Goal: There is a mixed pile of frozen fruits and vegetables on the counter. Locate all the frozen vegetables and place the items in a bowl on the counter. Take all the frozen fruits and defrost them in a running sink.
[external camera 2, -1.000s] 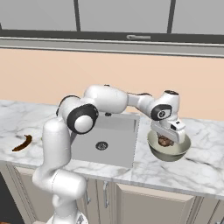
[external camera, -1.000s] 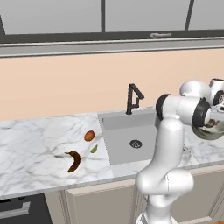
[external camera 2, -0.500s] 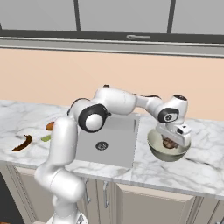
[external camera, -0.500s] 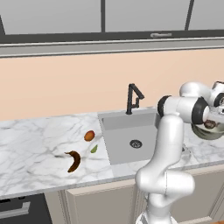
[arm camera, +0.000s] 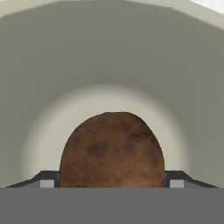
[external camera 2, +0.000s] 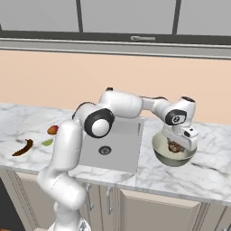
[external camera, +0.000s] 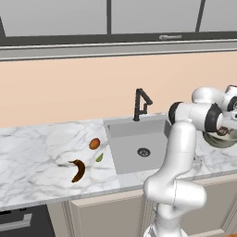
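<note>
The round dark brown ball with a mottled, potato-like skin [arm camera: 112, 151] is held by the pincer just above the bottom of the shallow grey-olive bowl with a pale rim [arm camera: 109, 52], which stands on the white marble worktop with grey veins [external camera 2: 203, 173] to the right of the grey recessed sink [external camera 2: 115, 151], near the front edge. The pincer [external camera 2: 177, 147] reaches down into the bowl with its dark finger tips [arm camera: 48, 178] spread on either side of the ball; they press on it, and the ball's lower part is cut off in the hand view. In the left base view the bowl is partly visible beside the arm, cut off by the picture's right edge. Left of the sink lie the small orange-red ball [external camera: 94, 143], the curved dark brown banana-shaped piece [external camera: 77, 170] and the tiny pale green piece [external camera: 99, 158], too small to make out. Compared with a second ago, the arm's elbow has swung and the hand sits slightly lower over the bowl.
</note>
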You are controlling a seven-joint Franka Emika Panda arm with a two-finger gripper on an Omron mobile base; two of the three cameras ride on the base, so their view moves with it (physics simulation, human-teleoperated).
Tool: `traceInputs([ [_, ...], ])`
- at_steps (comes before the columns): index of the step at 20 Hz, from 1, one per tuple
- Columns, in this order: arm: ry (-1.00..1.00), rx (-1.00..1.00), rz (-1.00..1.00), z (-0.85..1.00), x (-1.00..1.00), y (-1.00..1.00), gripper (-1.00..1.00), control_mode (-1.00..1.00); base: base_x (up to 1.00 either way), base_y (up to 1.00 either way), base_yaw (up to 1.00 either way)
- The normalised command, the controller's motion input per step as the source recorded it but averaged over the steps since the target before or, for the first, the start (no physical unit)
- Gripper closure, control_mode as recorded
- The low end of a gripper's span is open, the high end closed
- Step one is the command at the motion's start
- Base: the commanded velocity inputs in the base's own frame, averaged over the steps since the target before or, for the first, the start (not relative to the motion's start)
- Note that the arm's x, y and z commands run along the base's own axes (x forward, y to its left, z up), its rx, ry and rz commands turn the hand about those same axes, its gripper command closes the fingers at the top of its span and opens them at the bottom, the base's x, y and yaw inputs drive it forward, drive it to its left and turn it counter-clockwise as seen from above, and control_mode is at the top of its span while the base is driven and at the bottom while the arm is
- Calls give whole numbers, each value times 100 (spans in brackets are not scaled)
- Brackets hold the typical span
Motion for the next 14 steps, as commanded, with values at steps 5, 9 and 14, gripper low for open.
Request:
traceInputs([
  [5, 0, -4, 0, 0, 0, 15, -100, -100, 0, 0, 0],
  [9, 0, -4, -2, 6, 0, 11, -100, -100, 0, 0, 0],
  [14, -4, 0, -5, 32, -16, 10, -100, -100, 0, 0, 0],
])
